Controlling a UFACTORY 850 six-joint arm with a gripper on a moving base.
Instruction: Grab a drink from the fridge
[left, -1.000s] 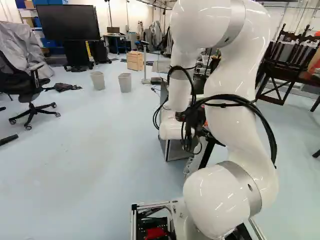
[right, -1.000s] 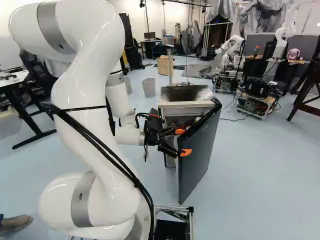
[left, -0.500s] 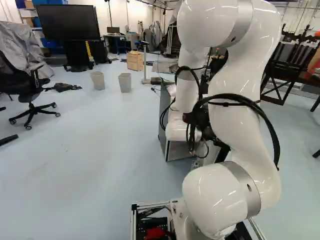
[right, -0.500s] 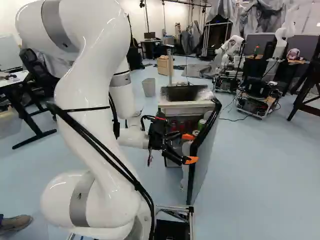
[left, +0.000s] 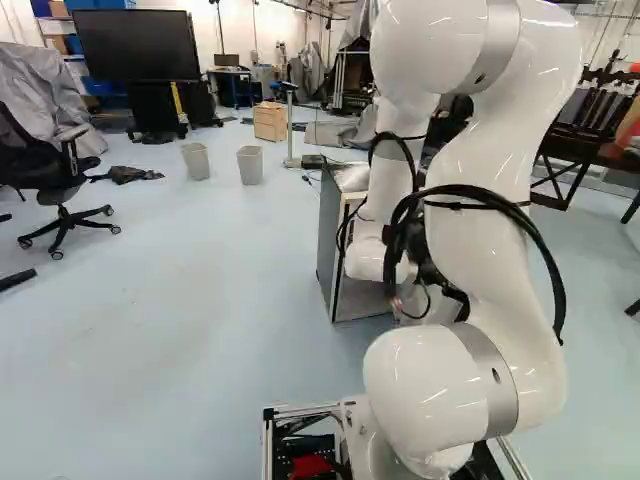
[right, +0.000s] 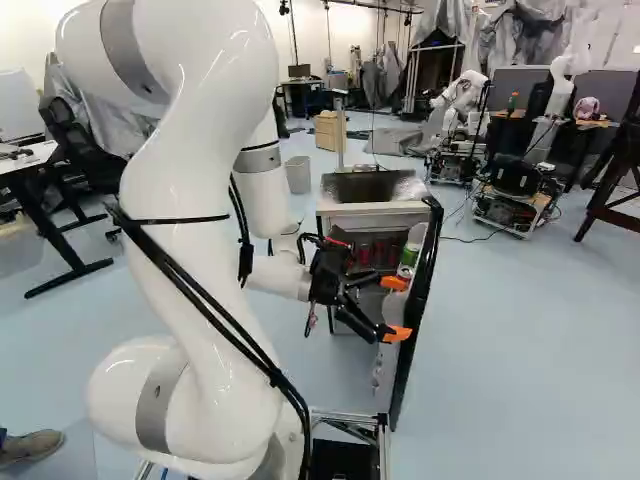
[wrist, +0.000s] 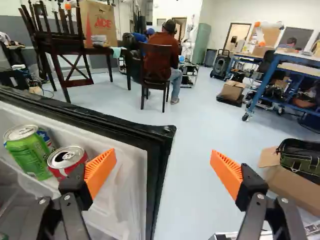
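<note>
Wrist view: green can (wrist: 29, 156), red can (wrist: 65, 165) beside the tool (right: 396, 309).

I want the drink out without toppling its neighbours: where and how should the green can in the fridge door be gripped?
Probably around its upper body, just below the rim, coming from above: the green can is round, with its lid facing up and uncovered, while the red can and the blue can crowd it at the sides.
</note>
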